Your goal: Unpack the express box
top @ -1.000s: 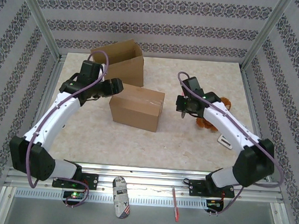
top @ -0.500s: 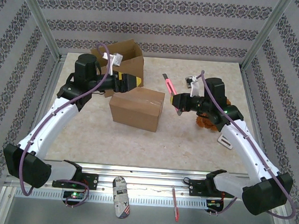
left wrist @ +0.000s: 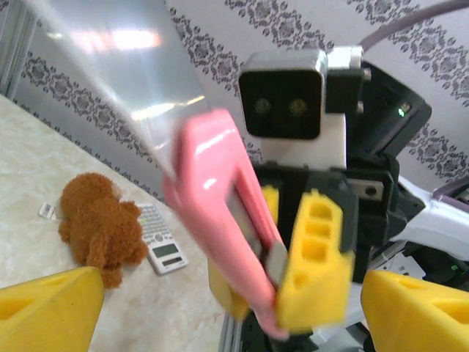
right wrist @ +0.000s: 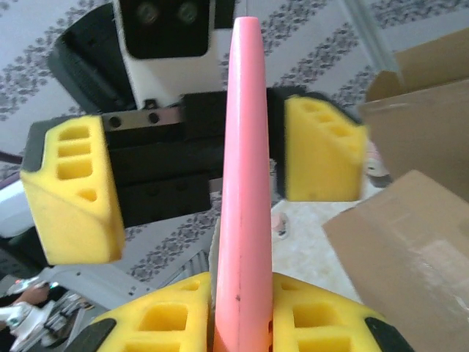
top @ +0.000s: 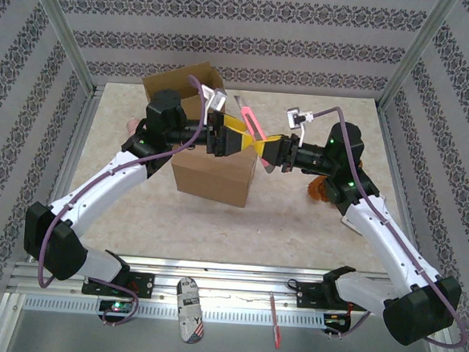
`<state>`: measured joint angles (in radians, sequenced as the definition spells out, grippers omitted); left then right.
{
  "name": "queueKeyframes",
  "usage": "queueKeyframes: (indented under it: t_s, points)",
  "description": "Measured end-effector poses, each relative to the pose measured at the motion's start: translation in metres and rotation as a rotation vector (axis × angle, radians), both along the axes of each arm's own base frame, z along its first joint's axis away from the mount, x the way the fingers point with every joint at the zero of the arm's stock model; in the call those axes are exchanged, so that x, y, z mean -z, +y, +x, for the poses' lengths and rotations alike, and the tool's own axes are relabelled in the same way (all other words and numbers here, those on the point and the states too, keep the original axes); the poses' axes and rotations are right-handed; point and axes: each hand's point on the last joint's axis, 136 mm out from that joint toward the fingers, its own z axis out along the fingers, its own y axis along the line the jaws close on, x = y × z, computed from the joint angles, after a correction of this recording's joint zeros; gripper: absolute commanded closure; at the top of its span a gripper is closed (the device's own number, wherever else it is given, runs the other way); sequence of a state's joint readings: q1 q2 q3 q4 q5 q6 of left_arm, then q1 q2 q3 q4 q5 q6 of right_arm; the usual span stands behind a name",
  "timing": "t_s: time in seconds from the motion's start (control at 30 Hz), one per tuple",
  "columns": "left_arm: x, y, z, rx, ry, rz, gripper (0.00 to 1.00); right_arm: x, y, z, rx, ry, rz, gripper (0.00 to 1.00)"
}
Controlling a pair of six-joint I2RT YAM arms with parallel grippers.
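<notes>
While the closed express box (top: 214, 173) sat in the middle of the table (top: 295, 229), both arms were raised over its back edge, going by the top camera. The right gripper (top: 271, 152) was clamped tight on a pink box cutter (top: 251, 119), so its fingers (right wrist: 322, 319) were closed down to just the width of the handle. The cutter stuck out past them toward the back-left. The left gripper (top: 237, 138) faced it head-on with its jaws spread really wide, one yellow pad (right wrist: 69, 187) on each side of the pink handle. The right wrist view showed a clear gap both ways, so it wasn't gripping anything. The left wrist camera gave the same picture from the other end: the cutter was pinched between the right arm's yellow pads, and the left arm's own fingertips sat way out at the bottom corners of the frame. The blade was out, though that part was blurry. Behind the closed box, a second open carton (top: 183, 88) stood at the back-left of the table with its flaps up. Over on the right side, a brown plush toy (left wrist: 102, 227) lay on the tabletop with a small calculator (left wrist: 165, 254) just beside it, both well apart from the box.
</notes>
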<state>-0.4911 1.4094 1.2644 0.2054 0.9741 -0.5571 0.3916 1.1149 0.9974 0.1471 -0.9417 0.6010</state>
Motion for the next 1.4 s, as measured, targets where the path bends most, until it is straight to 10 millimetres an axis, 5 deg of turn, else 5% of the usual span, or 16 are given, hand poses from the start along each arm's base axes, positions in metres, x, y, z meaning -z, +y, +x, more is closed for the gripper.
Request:
queueKeyframes:
  t_s: [0.1, 0.23, 0.57, 0.83, 1.03, 1.2, 1.4]
  points:
    - [-0.014, 0.000, 0.004, -0.019, -0.034, -0.044, 0.15, 0.002, 0.011, -0.004, -0.044, 0.003, 0.006, 1.00]
    - [-0.029, 0.002, 0.006, -0.037, -0.065, -0.093, 0.35, 0.002, 0.017, -0.002, -0.060, 0.014, 0.020, 1.00]
    - [-0.041, 0.002, 0.006, -0.034, -0.073, -0.148, 0.51, -0.015, 0.021, -0.002, -0.067, -0.017, 0.082, 1.00]
    - [-0.043, 0.001, 0.007, -0.026, -0.038, -0.175, 1.00, -0.017, 0.024, -0.002, -0.080, -0.035, 0.093, 1.00]
    - [-0.047, 0.002, 0.004, -0.017, -0.026, -0.185, 1.00, -0.018, 0.024, -0.005, -0.094, -0.058, 0.093, 0.99]
    - [-0.045, 0.001, 0.004, -0.013, -0.029, -0.180, 1.00, -0.016, 0.024, -0.006, -0.106, -0.051, 0.056, 0.71]
    - [-0.042, -0.001, 0.004, -0.016, -0.040, -0.164, 1.00, -0.005, 0.025, -0.010, -0.142, -0.015, -0.009, 0.74]
